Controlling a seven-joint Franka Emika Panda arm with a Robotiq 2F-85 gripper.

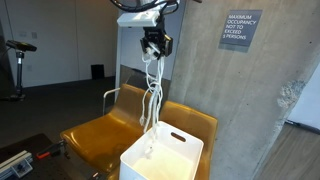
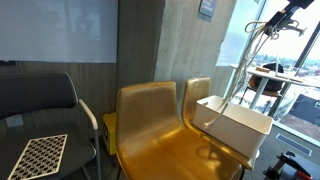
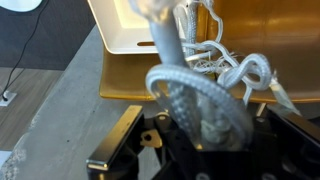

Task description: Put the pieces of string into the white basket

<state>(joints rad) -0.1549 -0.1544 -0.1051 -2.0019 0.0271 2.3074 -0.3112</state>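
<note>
My gripper (image 1: 154, 50) is high above the chairs and shut on the pieces of string (image 1: 152, 95), thick cream-white cords that hang down in long loops. Their lower ends hang beside the white basket (image 1: 165, 160), a white rectangular bin with a slot handle that sits on a yellow chair. In an exterior view the cords (image 2: 243, 70) hang from the gripper (image 2: 268, 25) down toward the basket (image 2: 240, 125). In the wrist view the cords (image 3: 195, 90) loop through the jaws (image 3: 200, 125), and the basket (image 3: 130, 30) lies below.
Two yellow-orange chairs (image 1: 100, 135) stand side by side (image 2: 150, 130). A concrete wall with a sign (image 1: 240, 30) is behind. A dark chair (image 2: 35, 105) holds a checkerboard (image 2: 40, 155). A table stands by the window (image 2: 275, 80).
</note>
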